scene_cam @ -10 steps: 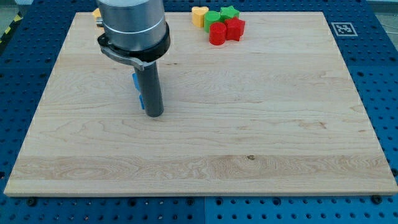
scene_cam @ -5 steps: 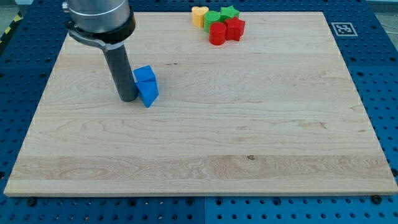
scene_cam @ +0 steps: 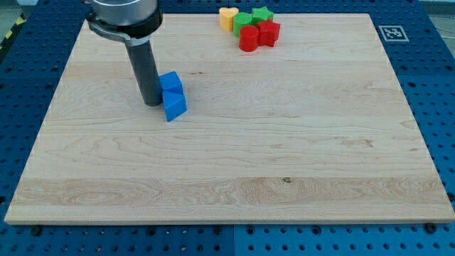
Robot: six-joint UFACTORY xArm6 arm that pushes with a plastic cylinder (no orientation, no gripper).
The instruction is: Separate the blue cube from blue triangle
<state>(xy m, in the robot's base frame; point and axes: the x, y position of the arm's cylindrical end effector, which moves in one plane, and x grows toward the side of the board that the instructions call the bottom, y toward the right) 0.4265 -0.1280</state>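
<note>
A blue cube (scene_cam: pixel 170 82) and a blue triangle (scene_cam: pixel 174 106) sit touching each other on the wooden board (scene_cam: pixel 284 142), left of the middle, the cube toward the view's top and the triangle just below it. My tip (scene_cam: pixel 152 104) rests on the board right against their left side, about level with the seam between them.
A cluster of blocks stands at the board's top edge: a yellow heart (scene_cam: pixel 227 17), a green block (scene_cam: pixel 244 20), a green star (scene_cam: pixel 262 14), a red cylinder (scene_cam: pixel 249 38) and a red star (scene_cam: pixel 268 33). A fiducial tag (scene_cam: pixel 392 33) marks the top right corner.
My tip passed from the right of the blue blocks to their left, then moved a little right and up against them. The two blocks shifted slightly right.
</note>
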